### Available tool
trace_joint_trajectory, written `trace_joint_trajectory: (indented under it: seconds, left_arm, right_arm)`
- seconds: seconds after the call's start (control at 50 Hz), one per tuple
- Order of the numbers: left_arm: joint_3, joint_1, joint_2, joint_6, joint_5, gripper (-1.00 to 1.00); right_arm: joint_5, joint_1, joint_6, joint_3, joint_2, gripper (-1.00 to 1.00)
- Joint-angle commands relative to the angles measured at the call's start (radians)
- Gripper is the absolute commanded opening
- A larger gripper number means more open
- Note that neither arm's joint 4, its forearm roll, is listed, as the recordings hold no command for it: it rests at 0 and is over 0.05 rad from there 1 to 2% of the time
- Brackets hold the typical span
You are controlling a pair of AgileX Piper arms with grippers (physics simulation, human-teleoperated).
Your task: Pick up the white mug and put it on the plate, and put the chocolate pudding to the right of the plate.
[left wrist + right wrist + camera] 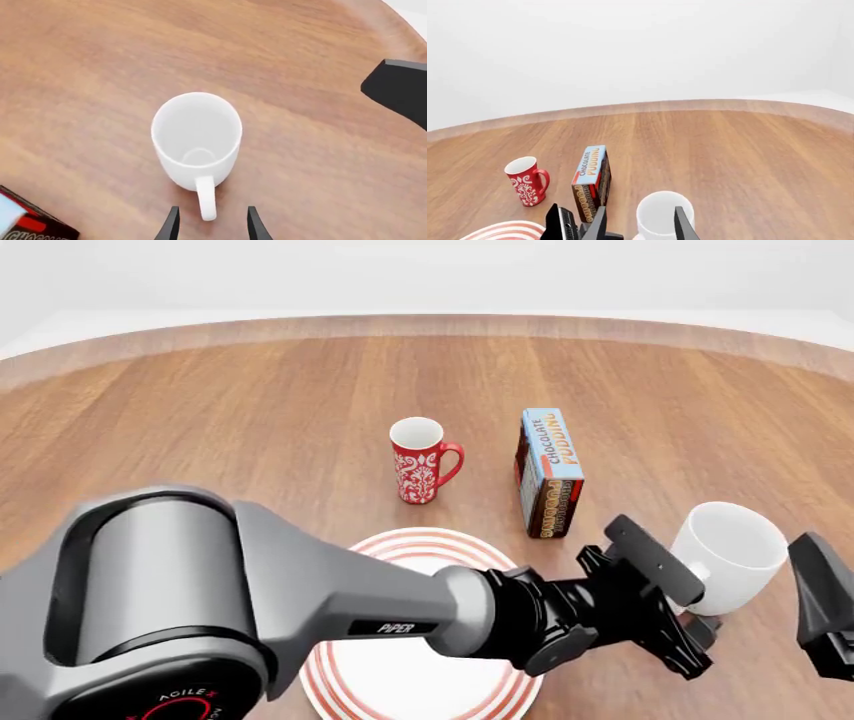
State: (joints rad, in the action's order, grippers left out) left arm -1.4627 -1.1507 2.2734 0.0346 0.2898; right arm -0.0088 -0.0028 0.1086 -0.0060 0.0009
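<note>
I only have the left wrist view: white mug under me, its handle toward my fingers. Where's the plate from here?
Observer: In the front view the plate lies to the left of the white mug, on the near side of the table.
Operator: Is the pudding in the way?
Observer: No, the chocolate pudding stands upright behind the plate's right side, next to a red mug.
Operator: What's the black shape past the mug?
Observer: The right gripper, open, just right of the mug and not touching it.
</note>
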Motion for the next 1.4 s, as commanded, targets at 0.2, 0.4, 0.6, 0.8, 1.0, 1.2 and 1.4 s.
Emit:
trace_joint_trajectory:
  seconds: [0.2, 0.4, 0.6, 0.8, 1.0, 1.2, 1.4]
  left_arm:
    - [-0.038, 0.019, 0.022, -0.019, -0.037, 1.00]
    - [-0.067, 0.017, 0.041, -0.029, -0.059, 1.00]
    - [-0.081, 0.025, 0.048, -0.032, -0.078, 1.00]
    - [-0.081, 0.026, 0.048, -0.032, -0.088, 1.00]
    - [-0.071, 0.011, 0.029, -0.029, -0.090, 1.00]
    - [-0.061, 0.010, 0.012, -0.042, -0.086, -1.00]
    - [-0.052, 0.008, 0.004, -0.047, -0.079, -1.00]
  right_arm:
    - [0.001, 0.000, 0.000, 0.000, -0.001, 1.00]
    - [-0.108, 0.002, 0.005, 0.004, 0.104, 1.00]
    - [-0.066, 0.003, 0.008, 0.003, 0.062, 1.00]
    - [-0.039, 0.003, 0.009, 0.003, 0.035, 1.00]
    - [-0.026, 0.004, 0.009, 0.002, 0.022, 1.00]
    - [-0.021, 0.005, 0.010, 0.002, 0.018, 1.00]
    - [-0.014, 0.005, 0.010, 0.001, 0.011, 1.00]
